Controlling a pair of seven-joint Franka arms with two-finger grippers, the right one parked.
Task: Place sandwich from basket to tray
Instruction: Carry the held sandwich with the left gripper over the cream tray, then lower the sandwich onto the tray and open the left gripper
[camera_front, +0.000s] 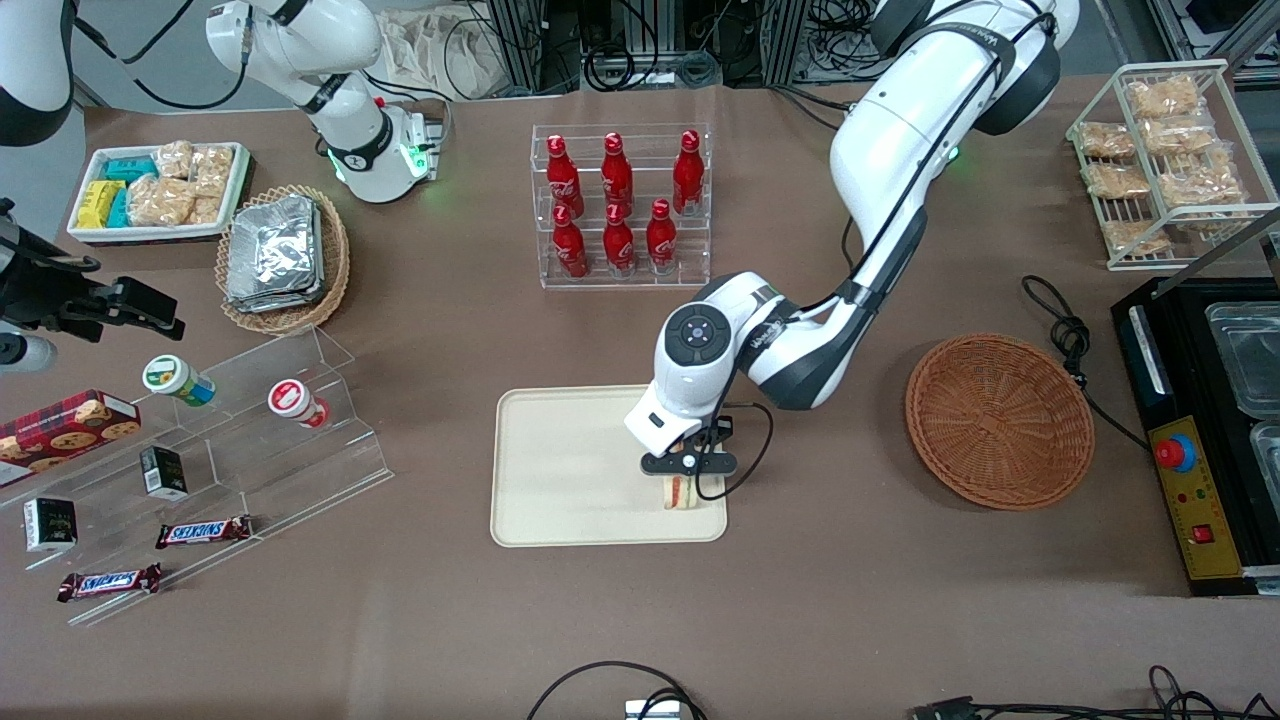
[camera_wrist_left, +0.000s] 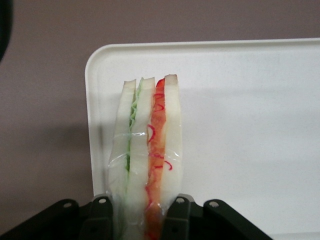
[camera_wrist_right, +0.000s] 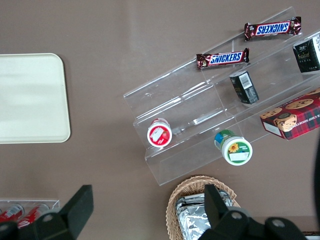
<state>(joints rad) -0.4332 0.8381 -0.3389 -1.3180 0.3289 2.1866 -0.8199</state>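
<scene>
A: Status of gripper (camera_front: 688, 470)?

B: Low over the tray (camera_front: 560, 470), at the corner nearest the front camera on the working arm's side. Fingers (camera_wrist_left: 179, 212) clamped on the sandwich (camera_wrist_left: 147, 160), one on each bread face.

A: Location of sandwich?

B: Held upright on edge between the fingers, filling edge toward the wrist camera, over the tray just inside its rim. Contact with the tray surface not confirmable. Basket (camera_front: 998, 420) well apart, toward the working arm's end of the table, with nothing in it.

A: Handling properties?

B: Judged light and soft. Bread faces likely to compress under load; layers likely to shear or splay if squeezed unevenly. Clear film wrap visible around the wedge, so probably somewhat slippery.

A: Recommended hold?

B: Across the two flat bread faces, near the thick end of the wedge, as at present. Minimal clamping force only. No grip on the filling edge.

A: Risk at release?

B: Possible toppling onto a flat face once freed, or landing on the rim, given the position close to the tray edge. Low release height advised.
</scene>
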